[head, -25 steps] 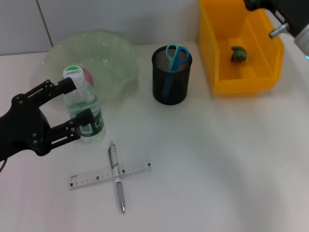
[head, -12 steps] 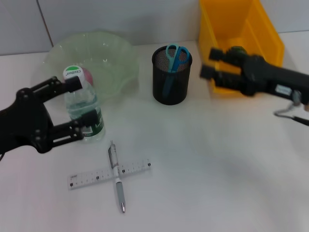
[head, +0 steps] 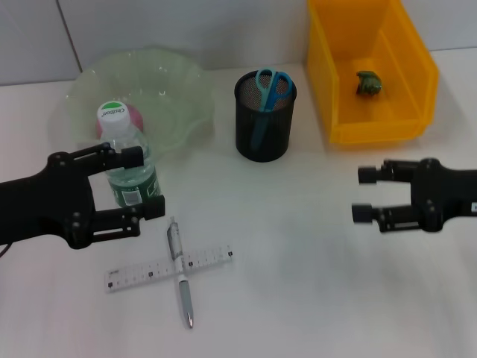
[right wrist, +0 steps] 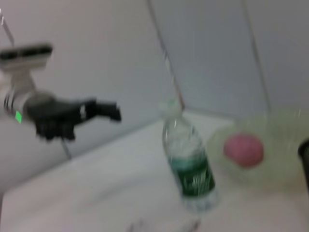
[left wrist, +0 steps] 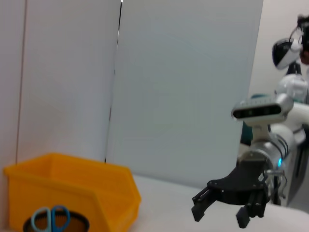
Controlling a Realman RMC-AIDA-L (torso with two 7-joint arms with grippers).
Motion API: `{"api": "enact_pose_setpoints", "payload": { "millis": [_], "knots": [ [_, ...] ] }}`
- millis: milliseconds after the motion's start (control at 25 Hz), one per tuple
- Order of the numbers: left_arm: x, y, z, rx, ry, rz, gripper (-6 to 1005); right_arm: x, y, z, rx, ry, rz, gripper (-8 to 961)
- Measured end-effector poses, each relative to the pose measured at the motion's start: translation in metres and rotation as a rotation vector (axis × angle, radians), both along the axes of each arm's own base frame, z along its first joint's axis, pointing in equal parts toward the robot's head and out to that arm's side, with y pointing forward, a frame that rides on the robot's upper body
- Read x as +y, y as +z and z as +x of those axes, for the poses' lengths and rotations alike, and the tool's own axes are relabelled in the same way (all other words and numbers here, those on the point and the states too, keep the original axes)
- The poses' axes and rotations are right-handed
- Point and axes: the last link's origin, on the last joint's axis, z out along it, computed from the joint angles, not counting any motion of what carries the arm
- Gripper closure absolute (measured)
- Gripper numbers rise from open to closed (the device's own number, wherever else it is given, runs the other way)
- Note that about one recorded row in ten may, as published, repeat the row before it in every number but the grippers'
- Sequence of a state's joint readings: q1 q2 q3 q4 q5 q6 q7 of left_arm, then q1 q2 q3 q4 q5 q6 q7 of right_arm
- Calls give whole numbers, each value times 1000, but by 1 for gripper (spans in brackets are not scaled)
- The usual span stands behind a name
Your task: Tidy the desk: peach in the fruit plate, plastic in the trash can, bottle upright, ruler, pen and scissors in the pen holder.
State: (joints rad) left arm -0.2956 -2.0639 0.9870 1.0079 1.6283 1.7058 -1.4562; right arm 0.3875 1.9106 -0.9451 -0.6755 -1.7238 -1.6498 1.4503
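Pen and ruler left to collect, both grippers spread and empty.
The slim, stiff pen [head: 179, 272] lies across the flat ruler [head: 168, 268] at seven o'clock from the pen holder [head: 264, 115]; pinch its barrel mid-length. Left gripper [head: 143, 183] and right gripper [head: 364, 195] hover apart.

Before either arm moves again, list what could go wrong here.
The left gripper is open right beside the upright bottle; a sideways brush could tip it over. The pen lies across the ruler, so grasping one may drag the other. The right gripper hangs open over the table, far from both.
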Motion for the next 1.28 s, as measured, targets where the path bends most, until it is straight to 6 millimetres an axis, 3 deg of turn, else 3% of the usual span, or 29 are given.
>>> {"api": "enact_pose_setpoints", "payload": {
  "millis": [160,440,760,1280],
  "knots": [
    [5,-10,7,75,18,-97,229,1,1,1,-119,13,-58,138],
    [19,-37,25,296,8,-205,232,2,0,3,-149,8,-60,138],
    [45,-85,64,751,-52,-226,237,2,-9,8,-191,-16,-78,138],
    [50,-120,87,967,-123,-175,243,5,-13,5,-208,-29,-93,138]
  ]
}}
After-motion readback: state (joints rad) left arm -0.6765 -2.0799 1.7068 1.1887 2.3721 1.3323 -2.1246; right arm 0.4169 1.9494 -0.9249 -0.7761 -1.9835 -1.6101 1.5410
